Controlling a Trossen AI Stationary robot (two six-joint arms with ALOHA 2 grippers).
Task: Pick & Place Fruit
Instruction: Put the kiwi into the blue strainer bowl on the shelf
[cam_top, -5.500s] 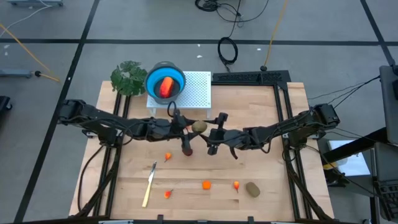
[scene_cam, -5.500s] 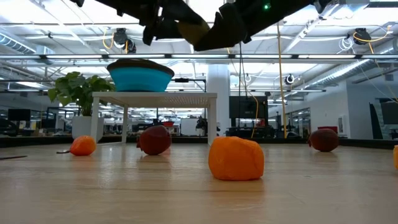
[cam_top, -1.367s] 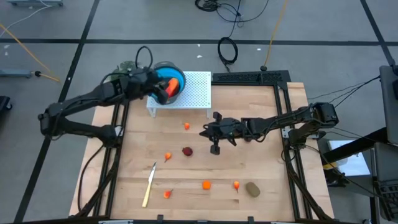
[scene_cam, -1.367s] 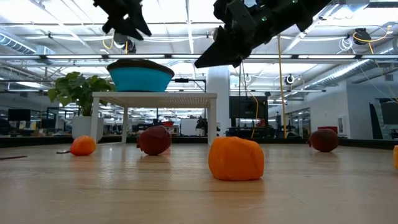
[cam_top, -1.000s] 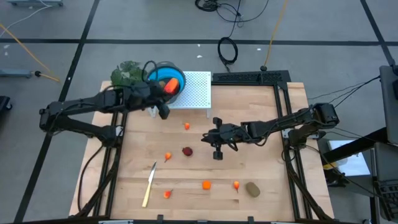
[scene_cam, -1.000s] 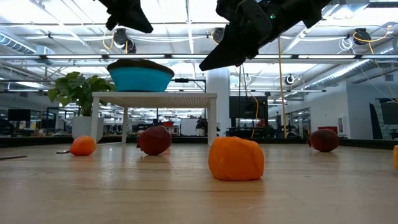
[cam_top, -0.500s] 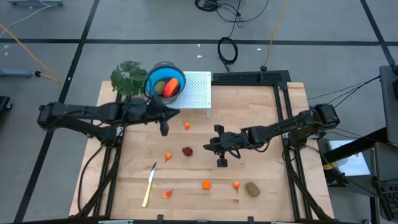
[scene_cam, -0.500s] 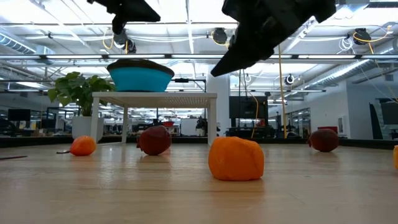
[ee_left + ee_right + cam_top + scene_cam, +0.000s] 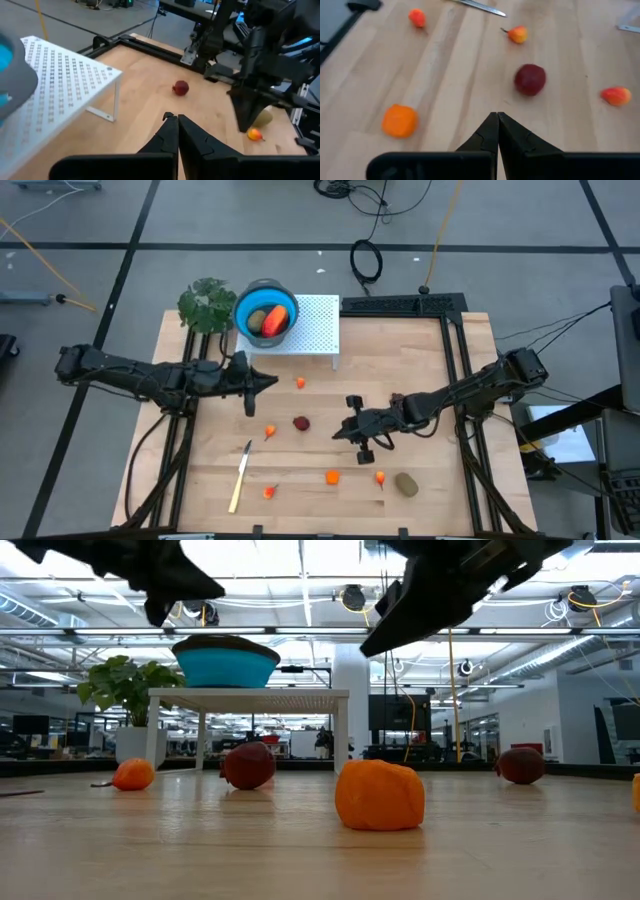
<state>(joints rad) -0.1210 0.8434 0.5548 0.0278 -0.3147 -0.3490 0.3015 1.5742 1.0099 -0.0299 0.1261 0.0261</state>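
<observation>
A: Scene, left to right pls. What's seen first?

B: The green plant at the table's far left corner, then the blue bowl on the white perforated stand. Two pieces are already seen in the bowl: an olive-brown oval and the larger red-orange piece.

A: Left arm?

B: The left gripper is held above the board just in front of the stand, fingers pressed together, nothing held. The same is shown in its wrist view, tips touching.

A: Loose fruit on the table?

B: A yellow-handled knife lies front left; not fruit. Then small orange pieces: one by the knife tip, one near the front edge, one just ahead of the stand. A dark red round piece sits mid-board. Further right are an orange chunk, a small red-orange piece and an olive-brown oval at front right.

A: Right arm?

B: The right gripper is hung over the board between the dark red piece and the orange chunk, fingers shut, empty. In its wrist view the dark red round piece is seen just beyond the tips.

A: Handling?

B: Prob. light, hard plastic toys; crushing isn't expected, but rolling is likely for the round ones, and smooth skins may slip. The dark red piece is best taken across its widest middle, jaws opened first. The tiny stemmed ones leave little to grip, so a low, centred pinch on the body is advised, not the stem. The oval is best gripped across its short axis.
</observation>
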